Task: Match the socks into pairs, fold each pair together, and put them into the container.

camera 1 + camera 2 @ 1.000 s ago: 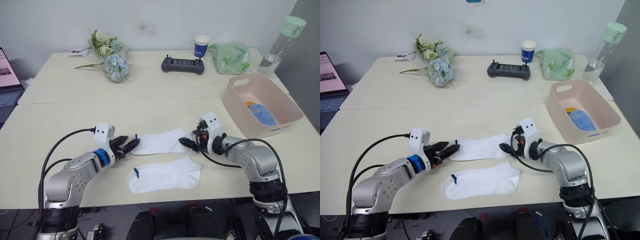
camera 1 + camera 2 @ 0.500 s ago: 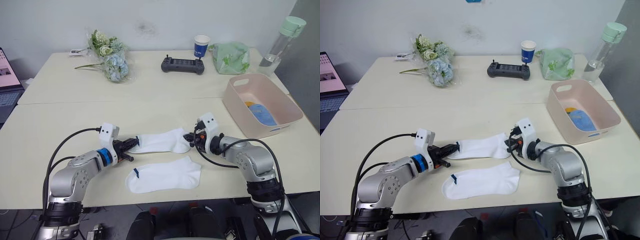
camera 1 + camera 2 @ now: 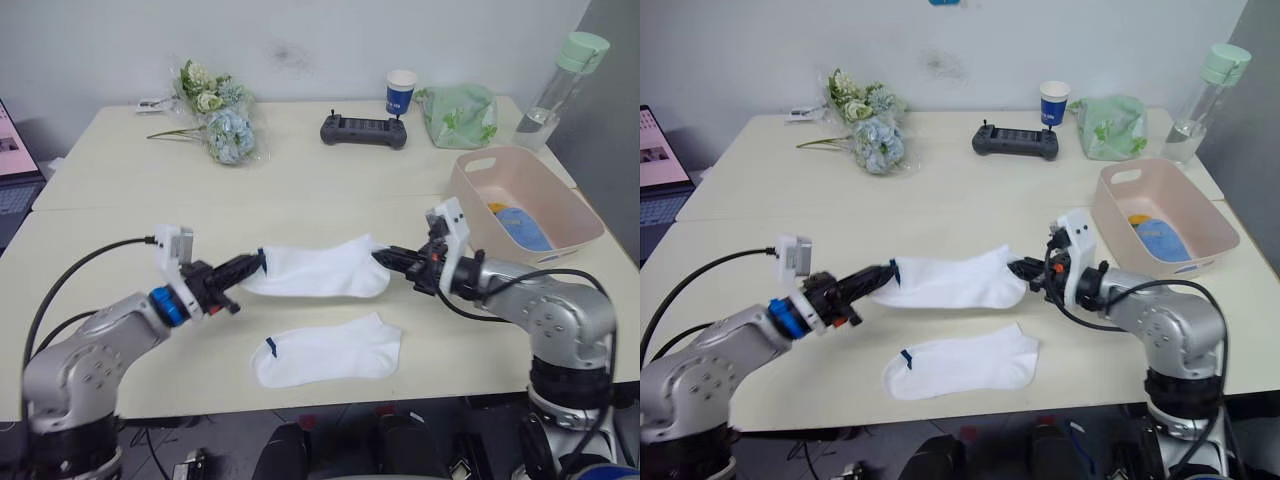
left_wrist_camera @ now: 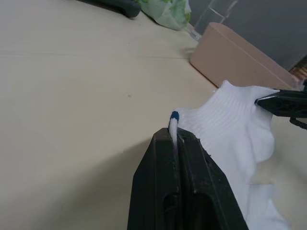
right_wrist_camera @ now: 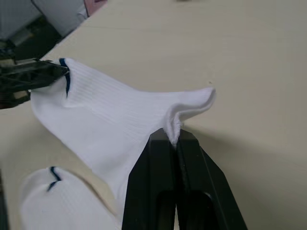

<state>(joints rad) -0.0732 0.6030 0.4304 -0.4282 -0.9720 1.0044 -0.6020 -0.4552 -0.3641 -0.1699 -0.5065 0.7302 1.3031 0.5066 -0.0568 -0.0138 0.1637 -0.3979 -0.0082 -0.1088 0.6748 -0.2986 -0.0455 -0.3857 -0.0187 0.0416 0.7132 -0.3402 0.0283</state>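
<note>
Socks under inspection: one white sock is held off the counter, stretched between the two tools. The left tool is clamped on the toe end, where a small blue tab shows above the fingers in the left wrist view. The right tool is clamped on the opposite end, pinching a fold of fabric. The held sock hangs fairly flat and taut, ribbed, with a slight sag along its lower edge.

A second white sock lies flat on the counter just in front of the held one, toe with a blue mark toward the robot's left. It is apart from both tools.

The container stands on the counter to the robot's right, well apart from the white socks. Blue fabric and a bit of orange fabric lie inside it; judged to be the other pairs already stowed.

Step in hand, as judged: matching the last pair. The next move calls for lowering the held sock squarely over the one on the counter, cuffs and toes aligned, then letting go without dragging the lower sock askew. Folding and transfer to the container are not yet done.
</note>
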